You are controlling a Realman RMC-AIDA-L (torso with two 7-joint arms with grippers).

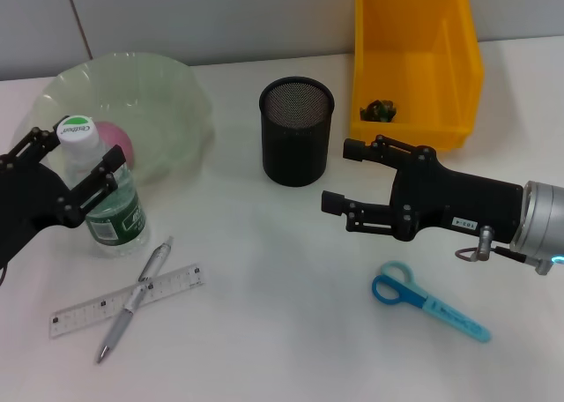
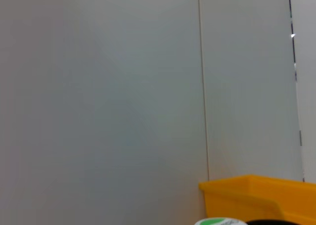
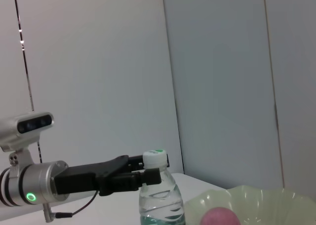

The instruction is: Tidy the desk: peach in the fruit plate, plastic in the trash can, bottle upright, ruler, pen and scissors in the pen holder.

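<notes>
Currently the left end effector (image 1: 84, 168) has its fingers spread on either side of the upright bottle (image 1: 104, 195), which stands on the white desk (image 1: 282, 331) just in front of the pale green fruit plate (image 1: 172, 98); whether the fingers actually press the bottle cannot be told. The peach (image 1: 119, 140) lies in the plate, behind the bottle. The right end effector (image 1: 339, 177) hovers with its fingers spread, just beside the black mesh pen holder (image 1: 296, 130) and in front of the yellow trash can (image 1: 414, 58). Open desk lies between the two arms. Near the front edge, the pen (image 1: 134, 299) lies crossed over the ruler (image 1: 125, 300); the blue scissors (image 1: 427, 301) lie below the right arm. The right wrist view shows the bottle's cap (image 3: 155, 157) between the left fingers. The head view alone shows a dark scrap inside the trash can.
</notes>
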